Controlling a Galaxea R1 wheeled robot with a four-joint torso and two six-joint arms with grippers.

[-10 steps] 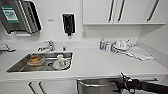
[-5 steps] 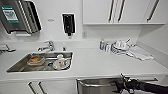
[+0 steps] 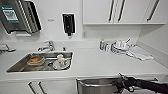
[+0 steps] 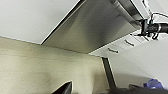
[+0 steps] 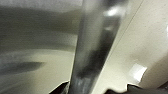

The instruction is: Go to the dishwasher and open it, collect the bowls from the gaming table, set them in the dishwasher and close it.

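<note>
Stainless-steel grey dishwasher [image 3: 100, 86] is tilting ajar under our white counter [image 3: 100, 62], our right gripper [image 3: 121, 84] at its bar handle [image 5: 92, 47], jaws unreadable, while the steel sink [image 3: 17, 66] is holding dishes [image 3: 61, 62].

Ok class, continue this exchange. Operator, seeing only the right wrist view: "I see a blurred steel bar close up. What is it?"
Observer: In the head view it is the handle of the dishwasher, just under the counter edge. Your right claw is at it.
Operator: Is the door ajar?
Observer: It seems so. In the left wrist view the steel front tilts away from the white surface beside it.
Operator: What else is nearby?
Observer: A sink holding dishes is set in the counter, left of the dishwasher.
</note>
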